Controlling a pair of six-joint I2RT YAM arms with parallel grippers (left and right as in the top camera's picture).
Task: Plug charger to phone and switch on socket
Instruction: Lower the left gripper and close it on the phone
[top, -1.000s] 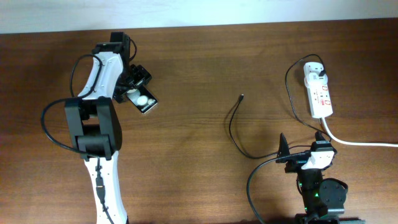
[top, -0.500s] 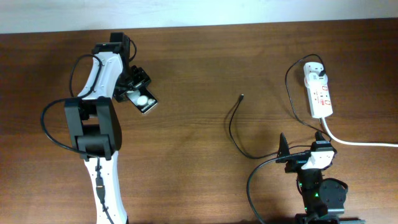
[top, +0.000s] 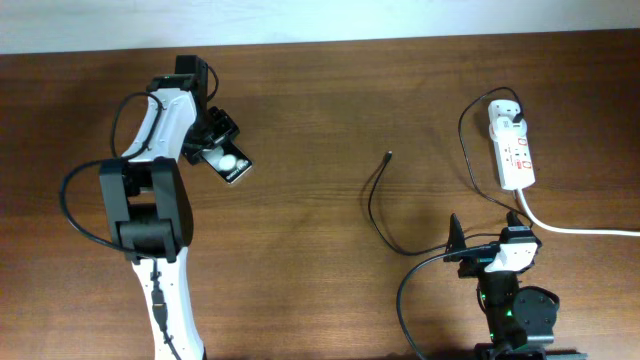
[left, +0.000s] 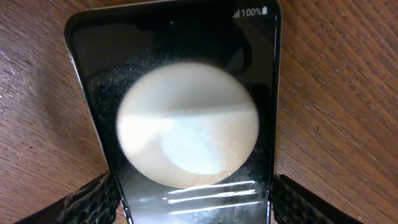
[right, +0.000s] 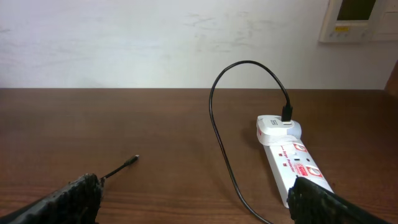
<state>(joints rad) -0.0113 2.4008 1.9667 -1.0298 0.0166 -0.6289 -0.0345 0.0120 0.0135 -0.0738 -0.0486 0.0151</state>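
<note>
My left claw is open around the phone, pads beside its two side edges, with the phone flat on the surface. My right claw gapes wide, empty. The charger lies loose, its other end plugged in at the socket.

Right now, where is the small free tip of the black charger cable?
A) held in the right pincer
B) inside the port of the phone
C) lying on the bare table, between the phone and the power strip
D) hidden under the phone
C: the charger tip lies alone on the wood, far from the phone and apart from the socket; the right pincer is open and holds nothing.
</note>
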